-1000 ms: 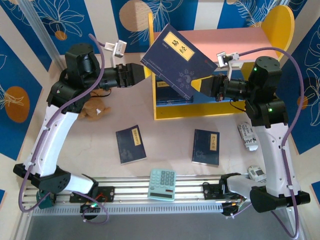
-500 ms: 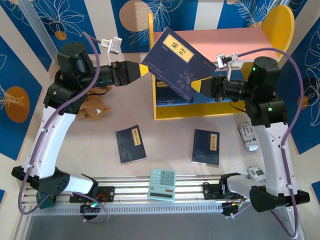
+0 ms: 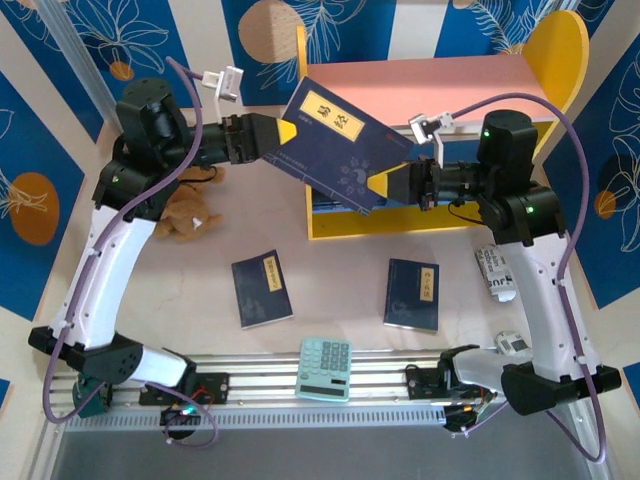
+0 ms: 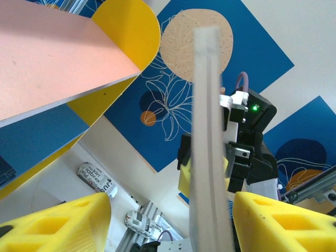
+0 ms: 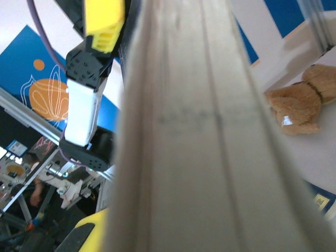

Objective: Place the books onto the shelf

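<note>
Both arms reach inward in front of the shelf [image 3: 470,80], forearms roughly level, wrists facing each other. Right gripper [image 3: 383,183] pinches the held book [image 3: 335,145] at its lower corner; the book is tilted, airborne, just before the shelf. Left gripper [image 3: 283,137] is spread, straddling the opposite edge. Left loose book [image 3: 262,288] and right loose book [image 3: 412,293] lie flat before the shelf.

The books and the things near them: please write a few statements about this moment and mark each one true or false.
1. A held book is in the air in front of the shelf. True.
2. Three books lie on the table. False: two books lie there.
3. The calculator is on the shelf's pink top board. False: it lies at the table's near edge.
4. The left gripper has its fingers apart, one on each side of the held book's edge. True.
</note>
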